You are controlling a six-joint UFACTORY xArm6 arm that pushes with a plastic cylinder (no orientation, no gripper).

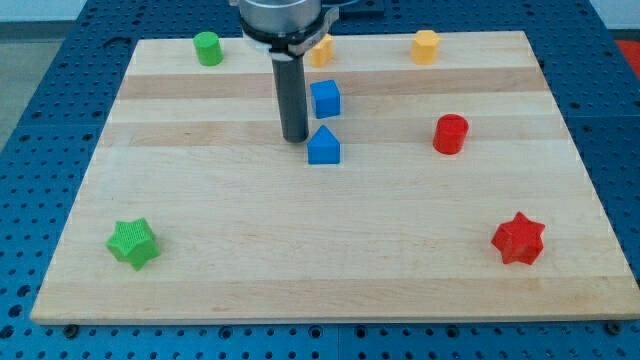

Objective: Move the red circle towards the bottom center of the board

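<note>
The red circle [450,133], a short red cylinder, stands on the wooden board [330,250] at the view's right, a little above mid-height. My tip [295,138] rests on the board near the top centre, far to the left of the red circle. The tip is just left of a blue house-shaped block [323,146] and below-left of a blue cube [325,98], and may touch the house-shaped block.
A red star [518,238] lies at the bottom right. A green star [133,243] lies at the bottom left. A green cylinder [208,48] is at the top left. Two orange blocks [322,50] [425,46] are along the top edge.
</note>
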